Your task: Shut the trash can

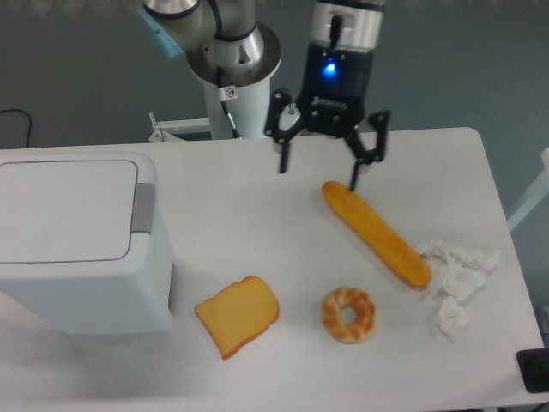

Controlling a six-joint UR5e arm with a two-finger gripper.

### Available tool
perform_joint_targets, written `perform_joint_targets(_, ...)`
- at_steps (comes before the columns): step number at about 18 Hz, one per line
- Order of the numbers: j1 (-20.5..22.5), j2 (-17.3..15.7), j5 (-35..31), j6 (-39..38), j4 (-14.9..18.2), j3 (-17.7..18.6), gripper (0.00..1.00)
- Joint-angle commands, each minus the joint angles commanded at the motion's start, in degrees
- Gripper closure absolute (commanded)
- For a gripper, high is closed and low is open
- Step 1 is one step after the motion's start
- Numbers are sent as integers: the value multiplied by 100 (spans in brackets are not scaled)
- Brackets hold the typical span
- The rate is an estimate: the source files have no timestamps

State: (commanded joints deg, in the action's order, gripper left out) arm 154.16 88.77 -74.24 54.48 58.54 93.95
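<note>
One trash can (77, 249), lid flat; jaws spread, empty.

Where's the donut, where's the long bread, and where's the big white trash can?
donut (348, 315), fixed camera view, on its glazed ring left of the hole.
long bread (375, 233), fixed camera view, middle of the loaf.
trash can (64, 210), fixed camera view, centre of its flat shut lid.

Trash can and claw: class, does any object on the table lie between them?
No. Only bare table separates the open claw from the trash can; the baguette, toast and bagel lie elsewhere.
</note>
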Motion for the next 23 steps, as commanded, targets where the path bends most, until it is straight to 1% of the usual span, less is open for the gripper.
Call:
perform_joint_targets(2,9,-26,-397,517,0,18,0)
perform_joint_targets(5,61,-114,-696,1387,87,88,0)
perform_joint_targets(8,184,-255,-899,2240,342,150,0)
perform_joint_targets(10,333,-316,-943,2618,518,150,0)
perform_joint_targets(13,570,-343,-943,3163,606,150,0)
perform_joint_targets(15,676,-369,-926,3366,694,150,0)
perform_joint_targets(17,747,-369,-934,3394,764,158,0)
perform_joint_targets(23,730,-448,-917,3394,791,246,0)
